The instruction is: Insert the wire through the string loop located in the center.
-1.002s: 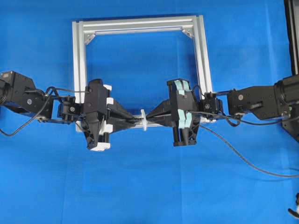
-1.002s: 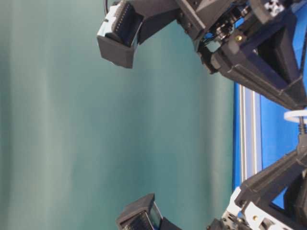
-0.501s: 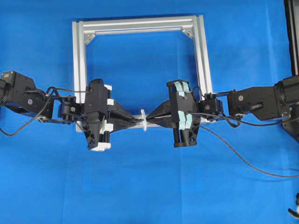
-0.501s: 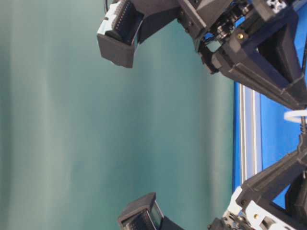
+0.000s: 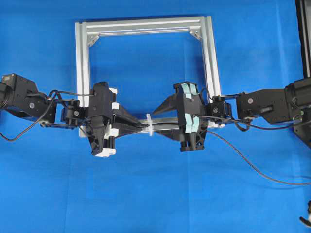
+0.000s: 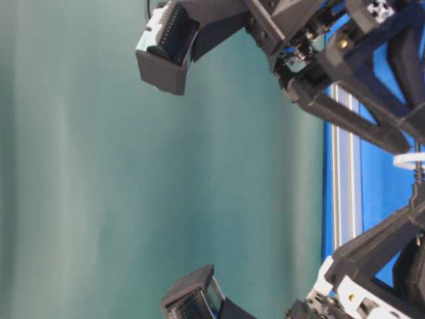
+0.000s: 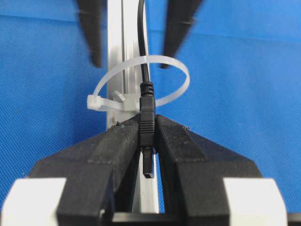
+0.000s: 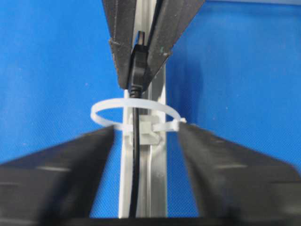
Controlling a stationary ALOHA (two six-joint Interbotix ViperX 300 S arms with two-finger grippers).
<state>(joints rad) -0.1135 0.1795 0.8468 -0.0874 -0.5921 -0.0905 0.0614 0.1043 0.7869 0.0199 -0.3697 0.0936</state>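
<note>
Wrist-only: wire (image 7: 142, 70) inside string loop (image 7: 176, 75)

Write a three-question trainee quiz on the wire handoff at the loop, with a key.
1. True or false: the wire passes through the string loop.
2. Which end effector clamps the wire's plug? A) left B) right C) both
3. Fill in: the right end effector's jaws stand ____ on either side of the wire.

Key: 1 true; 2 A; 3 open.
</note>
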